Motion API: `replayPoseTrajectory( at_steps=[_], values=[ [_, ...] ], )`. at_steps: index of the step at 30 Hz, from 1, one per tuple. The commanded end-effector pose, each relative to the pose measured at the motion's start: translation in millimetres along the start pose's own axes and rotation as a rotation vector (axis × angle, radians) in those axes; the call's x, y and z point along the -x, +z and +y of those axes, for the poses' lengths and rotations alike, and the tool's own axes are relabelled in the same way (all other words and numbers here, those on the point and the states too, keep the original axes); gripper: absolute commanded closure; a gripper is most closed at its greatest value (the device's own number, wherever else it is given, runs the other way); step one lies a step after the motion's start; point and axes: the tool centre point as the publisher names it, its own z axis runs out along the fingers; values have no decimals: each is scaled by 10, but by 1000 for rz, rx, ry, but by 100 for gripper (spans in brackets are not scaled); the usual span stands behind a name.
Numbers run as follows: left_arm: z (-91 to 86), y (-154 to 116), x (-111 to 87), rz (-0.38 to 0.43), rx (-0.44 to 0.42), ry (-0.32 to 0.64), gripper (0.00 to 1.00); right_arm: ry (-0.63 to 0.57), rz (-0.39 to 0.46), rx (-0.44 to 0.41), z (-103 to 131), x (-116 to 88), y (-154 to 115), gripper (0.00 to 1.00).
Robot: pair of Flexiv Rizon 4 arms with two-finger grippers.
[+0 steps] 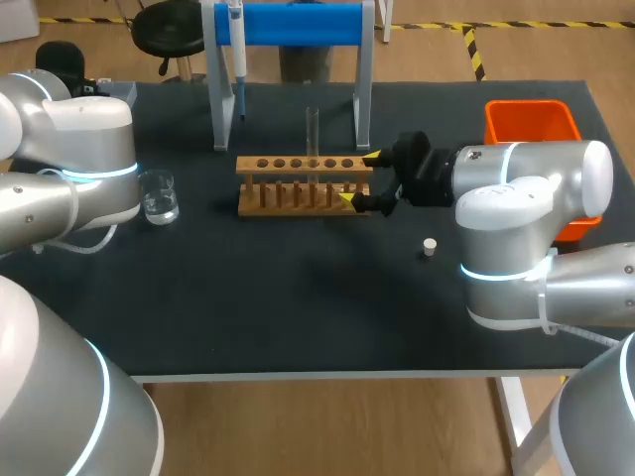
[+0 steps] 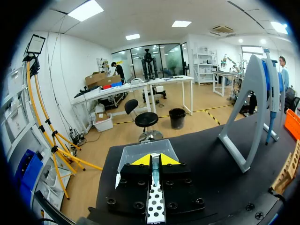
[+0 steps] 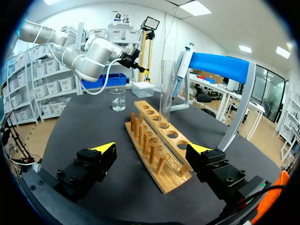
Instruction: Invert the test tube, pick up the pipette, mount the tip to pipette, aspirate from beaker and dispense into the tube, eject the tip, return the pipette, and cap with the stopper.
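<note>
Test tube (image 1: 312,134) stands upright in one hole of the wooden rack (image 1: 303,190), near the rack's middle. Your right gripper (image 1: 359,178) sits at the rack's right end with its fingers spread wide, one to either side of the rack and holding nothing. Your left gripper (image 2: 155,160) has its yellow tips closed on the edge of a clear box (image 2: 140,151). You'll find the pipette (image 1: 236,50) hanging on the blue stand (image 1: 298,22) behind the rack. The beaker (image 1: 159,196) is left of the rack, and the stopper (image 1: 429,247) lies on the mat near your right arm.
</note>
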Motion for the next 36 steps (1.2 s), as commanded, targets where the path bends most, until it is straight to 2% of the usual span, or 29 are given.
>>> replayPoseTrajectory(
  at_steps=[1, 6, 12, 14, 19, 23, 24, 36],
  values=[
    [-34, -80, -21, 0, -6, 5, 100, 0, -2, 1, -5, -6, 0, 0],
    [-156, -216, -81, 38, -22, 42, 100, 0, -2, 1, -5, -6, 0, 0],
    [-325, -421, -210, 129, -34, 117, 100, 0, -2, 1, -5, -6, 0, 0],
    [-381, -522, -291, 203, -31, 149, 100, 0, -2, 1, -5, -6, 0, 0],
    [-432, -761, -463, 319, -1, 229, 100, 0, -2, 1, -5, -6, 0, 0],
    [-449, -1011, -633, 494, -4, 286, 100, 0, -2, 1, -5, -6, 0, 0],
    [-450, -1087, -705, 539, -2, 335, 100, 0, -2, 1, -5, -6, 0, 0],
    [-450, -1087, -705, 539, -2, 335, 100, 0, -2, 1, -5, -6, 0, 0]
  ],
)
